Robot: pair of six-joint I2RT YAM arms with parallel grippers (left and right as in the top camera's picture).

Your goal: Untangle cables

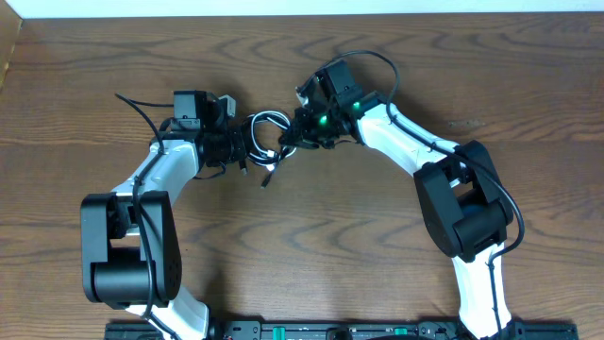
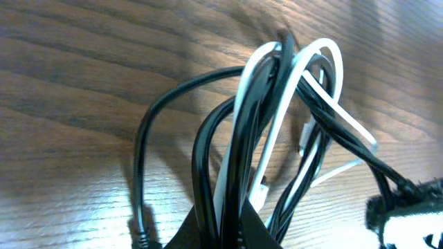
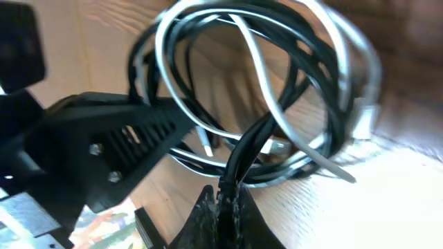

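Looks like a robotics lab: plain wood-grain tabletop (image 1: 321, 255), with left arm (image 1: 127, 241) and right arm (image 1: 467, 212) mounted at its near edge.

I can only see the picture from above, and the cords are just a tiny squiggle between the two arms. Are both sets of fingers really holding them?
Observer: The left one is. Its wrist camera shows the left fingers shut on the cables, gripping black strands with the white cable running in among them.
Operator: And the right one?
Observer: Its wrist camera shows the right fingers shut on a few black strands at the bottom of the bundle.
Operator: Any plugs showing?
Observer: Yes, a small pale plug end hangs at the bundle's right edge in the right wrist view.
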